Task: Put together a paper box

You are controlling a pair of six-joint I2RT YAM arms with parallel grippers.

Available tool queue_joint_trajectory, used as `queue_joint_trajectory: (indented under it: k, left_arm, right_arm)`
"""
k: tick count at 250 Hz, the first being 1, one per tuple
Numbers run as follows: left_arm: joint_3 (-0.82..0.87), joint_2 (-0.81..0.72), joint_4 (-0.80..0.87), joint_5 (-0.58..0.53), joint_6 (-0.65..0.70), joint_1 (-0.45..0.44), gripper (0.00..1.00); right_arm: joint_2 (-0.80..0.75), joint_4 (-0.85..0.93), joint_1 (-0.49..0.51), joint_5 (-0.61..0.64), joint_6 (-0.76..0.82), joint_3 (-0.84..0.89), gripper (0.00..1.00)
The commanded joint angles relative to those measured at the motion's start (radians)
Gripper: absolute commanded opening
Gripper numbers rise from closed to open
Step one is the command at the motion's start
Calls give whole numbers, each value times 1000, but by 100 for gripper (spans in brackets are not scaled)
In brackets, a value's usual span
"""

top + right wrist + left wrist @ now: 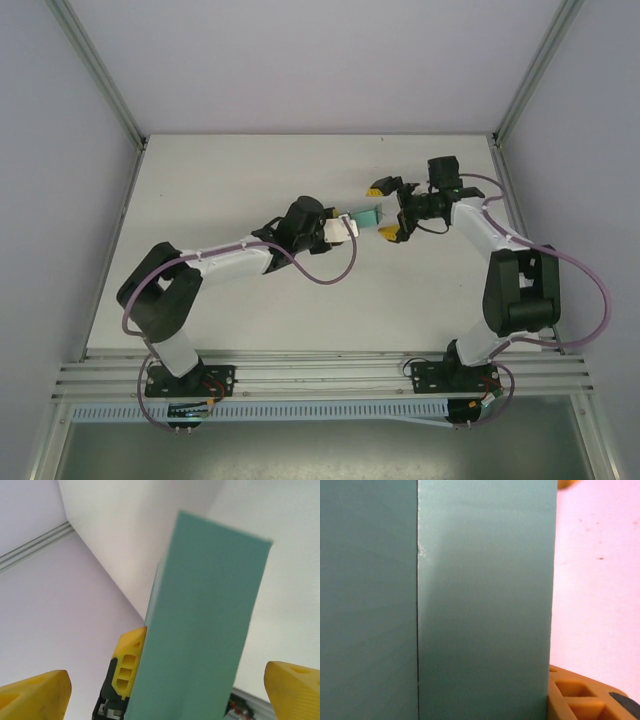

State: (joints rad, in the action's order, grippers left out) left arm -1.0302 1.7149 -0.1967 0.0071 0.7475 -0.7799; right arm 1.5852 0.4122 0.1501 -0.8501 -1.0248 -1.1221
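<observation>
The paper box (368, 217) is a folded teal-green card shape held above the middle of the table. My left gripper (349, 226) is shut on its left end. In the left wrist view the box's card (485, 600) is pressed close to the camera, with one yellow finger (580, 697) against its right edge. My right gripper (384, 211) stands open around the box's right end, its fingers apart from the card. In the right wrist view the box (200, 630) rises between my two spread yellow fingertips (30, 695), and the left gripper's finger (127, 667) clamps its side.
The white table (220, 190) lies under both arms, which meet above its middle. Grey walls and metal frame posts (100, 70) close in the left, right and back sides. A rail (320, 375) runs along the near edge by the arm bases.
</observation>
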Motion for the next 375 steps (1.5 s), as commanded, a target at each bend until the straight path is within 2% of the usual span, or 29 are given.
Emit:
queue_joint_trajectory:
  k: [1,19,32,51,72,104,125,135,151,166,183,222,259,279,302,350,375]
  left_arm:
    - [-8,-68,107,111,-38,26,31]
    - [-16,-94,173,188,-75,63,30]
    - [-20,-108,232,239,-88,93,30]
    - [-72,-112,380,314,-65,124,32]
    - [-133,-76,571,349,2,134,34]
    - [-250,41,761,344,12,143,28]
    - [-337,127,852,333,-2,149,32]
    - [-378,165,898,336,-5,149,32]
    - [-427,214,959,346,9,149,35]
    - [-462,246,977,332,7,149,36]
    - [-490,267,999,327,13,148,36]
    - [-516,279,1019,320,23,149,38]
    - [-515,274,1021,321,29,149,40]
    - [-523,276,1021,320,26,149,40]
    - [-525,277,1020,320,23,149,41]
    - [-544,291,1035,340,26,149,41]
    - [-553,299,1035,330,23,149,41]
  right_arm:
    - [-76,126,-23,270,191,-79,99]
    - [-107,250,0,576,373,-153,99]
    - [-142,256,23,779,442,-156,99]
    - [-209,167,40,906,541,-101,99]
    - [-289,25,46,923,658,-9,99]
    - [-387,-220,43,803,776,159,99]
    - [-408,-367,43,673,854,257,99]
    - [-402,-373,45,641,849,266,99]
    - [-381,-337,46,522,904,256,99]
    - [-354,-303,59,413,962,246,99]
    - [-324,-274,77,347,1011,233,98]
    - [-246,-161,151,362,1123,162,90]
    - [-161,-124,197,393,1154,93,79]
    - [-117,-117,212,410,1151,62,69]
    - [-76,-82,218,382,1149,22,51]
    - [-54,-28,231,329,1212,15,49]
    - [-52,-8,233,338,1223,12,40]
